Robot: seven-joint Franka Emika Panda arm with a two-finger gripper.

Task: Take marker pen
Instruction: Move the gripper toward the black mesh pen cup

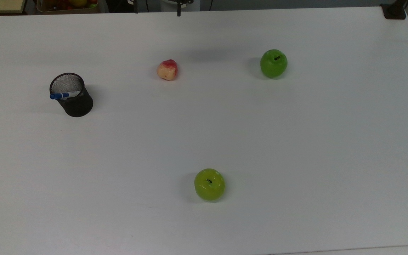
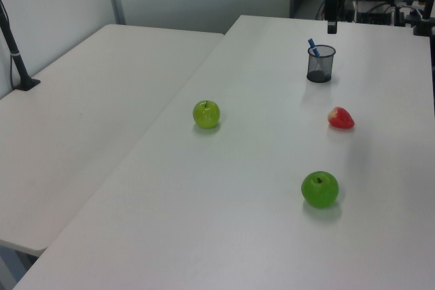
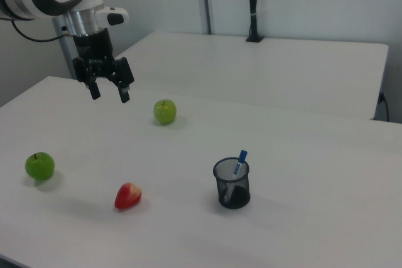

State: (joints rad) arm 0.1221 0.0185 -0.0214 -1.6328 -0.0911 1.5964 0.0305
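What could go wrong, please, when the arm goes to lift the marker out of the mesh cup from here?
1. The slim white marker pen with a blue cap leans inside the black mesh pen cup; a sideways pull could tip the cup.
2. Little but the cap stands above the rim, so the open end effector, hanging high and far off, might strike the rim.
3. Its path may pass over the red-and-cream fruit.

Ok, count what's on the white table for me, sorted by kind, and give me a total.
Green apples: 2
Red-and-yellow fruit: 1
Black mesh cup: 1
Marker pen, standing in the cup: 1
Total: 5
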